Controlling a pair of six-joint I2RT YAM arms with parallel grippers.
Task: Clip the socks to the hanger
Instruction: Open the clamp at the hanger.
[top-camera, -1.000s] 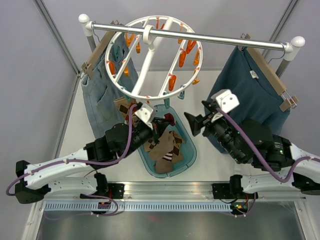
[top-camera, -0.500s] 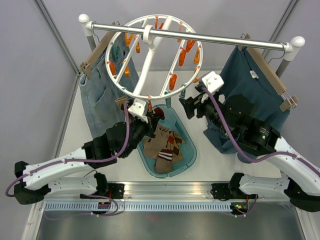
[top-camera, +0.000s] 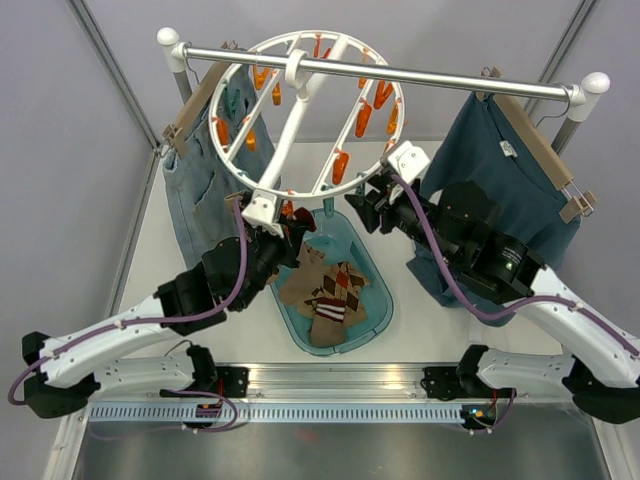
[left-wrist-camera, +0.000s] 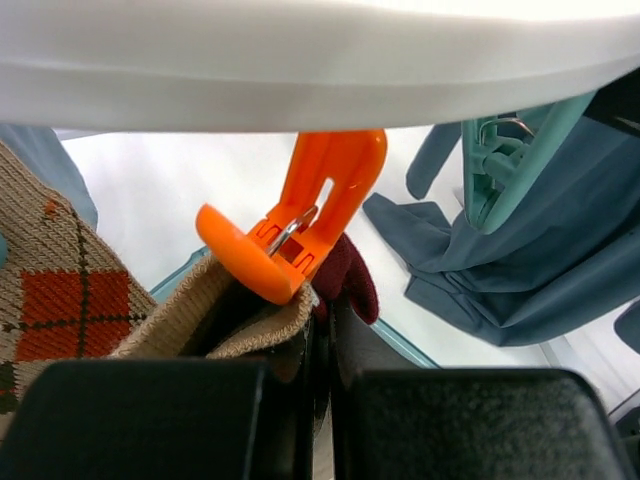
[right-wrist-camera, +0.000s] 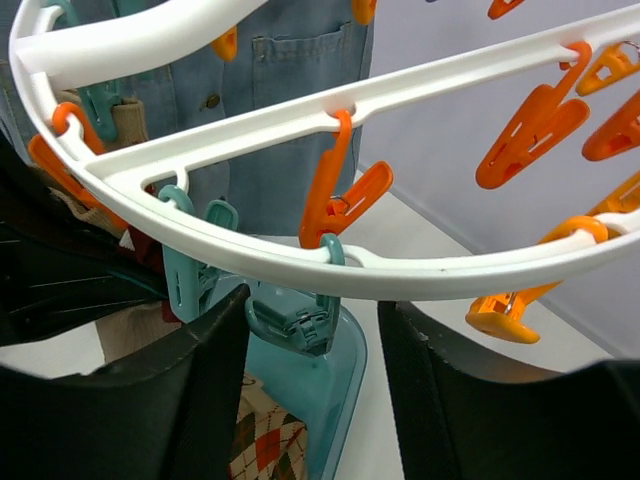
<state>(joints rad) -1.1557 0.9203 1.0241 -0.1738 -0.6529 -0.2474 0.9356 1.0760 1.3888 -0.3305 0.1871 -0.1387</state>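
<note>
The hanger (top-camera: 283, 140), a white ring with orange and teal clothespins, hangs from the rail. My left gripper (top-camera: 293, 232) is just under its near rim, shut on the cuff of a tan argyle sock (left-wrist-camera: 60, 300). In the left wrist view the cuff (left-wrist-camera: 250, 325) touches the lower end of an orange clothespin (left-wrist-camera: 300, 225) that hangs from the ring (left-wrist-camera: 320, 70). My right gripper (right-wrist-camera: 315, 340) is open below the rim (right-wrist-camera: 350, 270), and a teal clothespin (right-wrist-camera: 300, 320) hangs between its fingers, close to the left one. More socks (top-camera: 330, 295) lie in the basket.
A teal basket (top-camera: 388, 300) stands on the table under the ring. Blue-grey jeans (top-camera: 200, 200) hang at the left of the rail (top-camera: 420, 75). A teal sweater (top-camera: 490, 190) hangs at the right, behind my right arm.
My right arm has swung up and left to the ring's near rim, and its jaws have narrowed a little. My left gripper has moved the sock a little to the left near the ring.
</note>
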